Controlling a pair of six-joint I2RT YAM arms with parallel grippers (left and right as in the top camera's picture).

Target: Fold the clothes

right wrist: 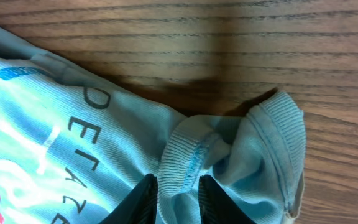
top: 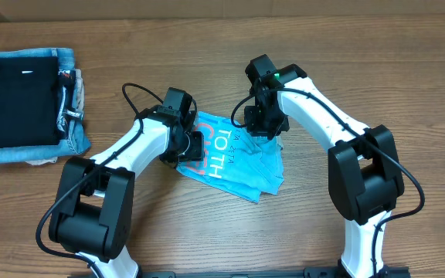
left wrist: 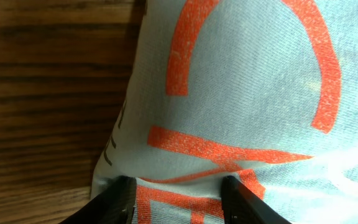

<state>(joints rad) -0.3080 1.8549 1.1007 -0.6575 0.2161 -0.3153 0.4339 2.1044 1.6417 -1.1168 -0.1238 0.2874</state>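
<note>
Table (top: 207, 235): wood-grain top, carrying all the items below.

T-shirt (top: 242, 166): a sky-blue garment with coral and white lettering. It lies at the middle of the table between the two arms, already reduced to a compact, multi-layered packet. Its long axis runs from the far left to the near right. The free bulk lies on the near-right side of both grippers.

Folded stack: a black garment (top: 18, 104) lies on a denim-blue garment (top: 72, 143) at the far left, well apart from the work.

Left gripper (top: 185, 143): on the shirt's left edge. In its wrist view the fingers (left wrist: 120, 199) stand part-closed with printed cloth bulging between them. This is judged to be not yet a hold.

Right gripper (top: 263, 127): at the far-right edge. Its wrist view shows the fingers (right wrist: 145, 199) part-open just above the ribbed collar (right wrist: 188, 155), which is bunched beneath them and not yet gripped.

Assessment: the two grippers, neither holding yet, sit at the left and far-right edges, so neither arm is notably nearer. The next fold probably means carrying the far edge over the body of the shirt, across the long axis. The bunched collar may drag unevenly.
</note>
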